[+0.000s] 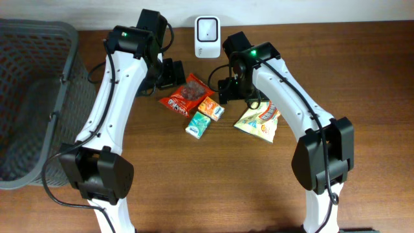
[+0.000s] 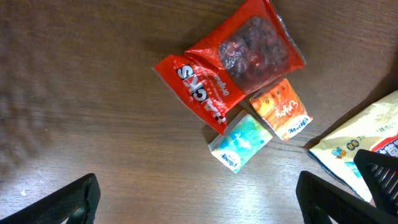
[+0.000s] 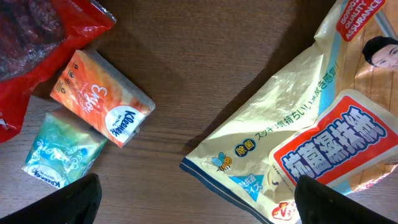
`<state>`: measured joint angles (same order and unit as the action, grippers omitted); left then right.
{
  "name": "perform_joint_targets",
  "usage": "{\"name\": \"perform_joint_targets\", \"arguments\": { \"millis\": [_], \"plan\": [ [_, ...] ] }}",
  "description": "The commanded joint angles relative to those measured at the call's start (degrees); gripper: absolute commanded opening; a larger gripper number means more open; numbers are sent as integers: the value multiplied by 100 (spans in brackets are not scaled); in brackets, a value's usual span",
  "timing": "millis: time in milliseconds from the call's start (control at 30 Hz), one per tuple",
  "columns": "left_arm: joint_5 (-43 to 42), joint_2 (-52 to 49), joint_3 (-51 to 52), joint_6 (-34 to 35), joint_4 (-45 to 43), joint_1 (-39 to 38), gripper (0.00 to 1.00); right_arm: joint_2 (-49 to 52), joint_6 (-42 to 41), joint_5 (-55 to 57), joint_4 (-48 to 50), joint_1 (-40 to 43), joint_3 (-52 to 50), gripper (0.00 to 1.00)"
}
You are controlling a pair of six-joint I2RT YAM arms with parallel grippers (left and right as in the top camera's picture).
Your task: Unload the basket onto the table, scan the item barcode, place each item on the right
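Observation:
Four items lie mid-table: a red snack bag [image 1: 186, 95], an orange tissue pack [image 1: 211, 107], a teal tissue pack [image 1: 197, 125] and a pale yellow bag [image 1: 260, 121]. No barcode shows on any of them. A white scanner [image 1: 207, 28] stands at the back edge. My left gripper [image 1: 172, 72] hovers open just left of the red bag [image 2: 230, 62], above bare wood [image 2: 199, 202]. My right gripper [image 1: 226, 90] hangs open between the orange pack [image 3: 102, 98] and the yellow bag [image 3: 311, 124], its jaws [image 3: 196, 199] empty. The teal pack [image 3: 62, 149] sits by its left finger.
A grey mesh basket [image 1: 32, 97] takes up the left edge of the table. The right gripper's dark finger [image 2: 379, 177] pokes into the left wrist view over the yellow bag [image 2: 367, 137]. Both arms rise from the table's front edge.

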<state>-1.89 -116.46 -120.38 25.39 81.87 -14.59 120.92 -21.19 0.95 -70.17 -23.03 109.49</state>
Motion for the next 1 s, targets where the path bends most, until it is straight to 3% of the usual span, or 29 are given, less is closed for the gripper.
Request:
{"name": "perform_joint_targets", "arguments": {
  "millis": [0,167,367,400,567,800,967],
  "plan": [
    [39,131,-79,72,9,0,99,-50,-24,-9,-55,-4,-22,99],
    [39,131,-79,72,9,2,99,-50,382,-31,-356,-20,-22,98],
    [37,131,-79,72,9,2,99,-48,297,122,-323,-17,-328,98],
    [39,131,-79,72,9,2,99,-48,754,240,-365,-70,-437,98],
    [39,131,-79,72,7,2,99,-44,763,1320,-269,-243,-1198,98],
    [39,131,-79,72,7,2,99,-44,1023,2492,844,-846,-2481,98],
    [39,131,-79,72,9,2,99,31,1003,2522,1993,-680,-3064,99]
  ]
}}
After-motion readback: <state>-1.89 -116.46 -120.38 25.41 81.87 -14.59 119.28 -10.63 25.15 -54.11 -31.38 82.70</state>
